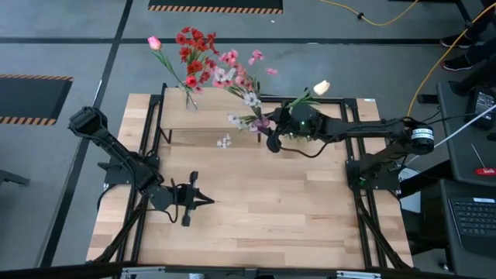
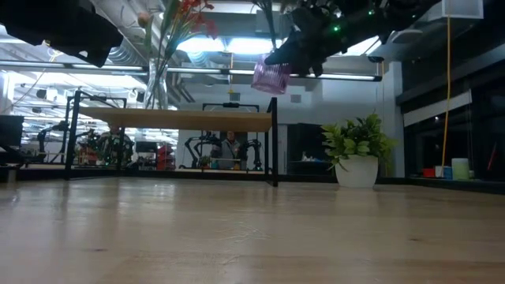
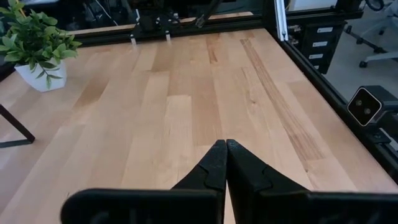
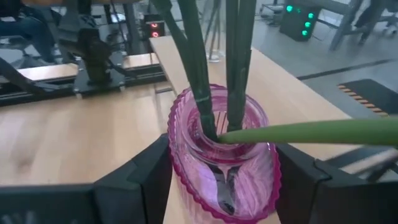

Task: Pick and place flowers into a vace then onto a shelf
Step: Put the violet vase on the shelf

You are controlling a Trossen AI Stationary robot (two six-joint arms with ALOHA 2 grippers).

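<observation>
Tabletop (image 1: pixel 263 209): bare light wood across the near half; nothing of the task lies there.
Left hand (image 1: pixel 203 201): parked low over the near-left part of the tabletop, fingers pressed together and empty, pointing toward the middle.
Potted plant (image 2: pixel 356 154): bushy green plant in a white pot at the far right of the tabletop in the low view; not part of the job.
Right hand (image 1: pixel 273 142): raised above the far middle of the tabletop, just at the shelf's near edge, jaws spread wide and clamped on the ribbed sides of the pink vase (image 4: pixel 224 165).
Flowers in the pink vase (image 1: pixel 248 85): green stems stand in its mouth, one bent sideways across the rim; pink and pale blossoms and a cream tulip fan out over the shelf.
Shelf (image 1: pixel 225 118): low wood board on black legs along the far edge; a clear vase (image 2: pixel 155 83) with the red blossoms (image 1: pixel 194 50) already stands toward its far-left end.
Step, as I judge it: carrying the filled vase over to set it on the shelf.
Risks: the vase hangs tilted, so stems could slide out; its base could catch the shelf's edge if lowered early; the spreading blossoms could brush the red bunch and tip the clear vase; smooth ribbed glass may slip in the grip.
</observation>
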